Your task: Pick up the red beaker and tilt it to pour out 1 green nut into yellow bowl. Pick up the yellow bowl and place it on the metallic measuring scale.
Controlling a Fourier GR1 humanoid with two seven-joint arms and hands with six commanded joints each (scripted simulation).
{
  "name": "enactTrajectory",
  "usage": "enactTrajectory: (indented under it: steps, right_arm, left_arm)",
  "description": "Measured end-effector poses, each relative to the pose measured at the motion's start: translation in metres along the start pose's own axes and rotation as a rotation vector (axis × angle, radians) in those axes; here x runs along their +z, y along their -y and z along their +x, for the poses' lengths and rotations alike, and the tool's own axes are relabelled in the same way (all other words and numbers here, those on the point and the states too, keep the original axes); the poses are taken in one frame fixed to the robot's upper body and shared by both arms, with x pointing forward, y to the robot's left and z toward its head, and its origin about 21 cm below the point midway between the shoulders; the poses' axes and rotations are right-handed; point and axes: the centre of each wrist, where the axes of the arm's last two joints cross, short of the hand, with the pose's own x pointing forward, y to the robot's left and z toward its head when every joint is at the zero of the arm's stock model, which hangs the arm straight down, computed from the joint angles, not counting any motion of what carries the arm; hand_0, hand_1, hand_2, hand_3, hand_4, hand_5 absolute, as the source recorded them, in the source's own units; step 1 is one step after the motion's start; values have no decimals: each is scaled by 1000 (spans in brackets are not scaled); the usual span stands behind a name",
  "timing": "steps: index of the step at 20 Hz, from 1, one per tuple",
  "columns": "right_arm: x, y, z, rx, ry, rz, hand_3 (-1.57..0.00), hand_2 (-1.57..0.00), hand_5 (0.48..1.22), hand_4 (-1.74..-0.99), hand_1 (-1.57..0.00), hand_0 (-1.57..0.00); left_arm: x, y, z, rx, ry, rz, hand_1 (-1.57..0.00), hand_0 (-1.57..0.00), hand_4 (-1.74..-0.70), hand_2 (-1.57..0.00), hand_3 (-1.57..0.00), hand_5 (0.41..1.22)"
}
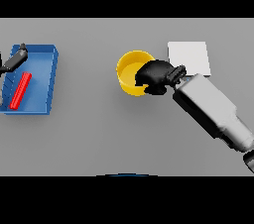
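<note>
The right hand (155,75) is curled over the near right rim of the yellow bowl (131,72), so the bowl-carrying step seems underway; next comes a lift toward the pale square scale (191,55) just beside it, toward the tabletop's far right. The bowl sits upright mid-tabletop, its contents unclear, while the left hand (15,59), fingers unreadable, hovers at the left edge over a blue tray (47,82) holding a red rod-like piece (21,90).

A bowl (130,72) sits mid-table, a scale (191,55) just right, a tray (47,82) far left.
</note>
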Motion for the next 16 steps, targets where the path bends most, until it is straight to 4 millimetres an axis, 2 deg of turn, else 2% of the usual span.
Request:
enactTrajectory:
  steps: [3, 5, 9, 14, 16]
  right_arm:
    - [14, 5, -6, 3, -35, -41, -1266, -1436, 1220, -1740, -1568, -1568]
    - [21, 6, -13, -8, -50, -60, -1376, -1439, 1220, -1740, -1569, -1569]
    - [36, 16, -30, -29, -116, -101, -1257, -1492, 1221, -1741, -1570, -1570]
    - [56, 14, -73, -54, -235, -182, -1198, -1540, 1221, -1741, -1571, -1571]
    - [60, 13, -90, -72, -281, -191, -1186, -1508, 1221, -1741, -1571, -1571]
  left_arm:
    - [-1, -2, 0, -3, 0, 5, 1, 1, -736, 1, 1, 697]
    - [2, -2, -1, 7, 12, -1, 1, 1, -746, 1, 1, 697]
    - [1, 3, 0, -4, -4, 2, 1, 1, -744, 1, 1, 708]
    - [2, -4, 3, 1, -15, 8, 1, 1, -741, 1, 1, 706]
    - [3, -4, 2, 4, -15, 1, 1, 1, -737, 1, 1, 699]
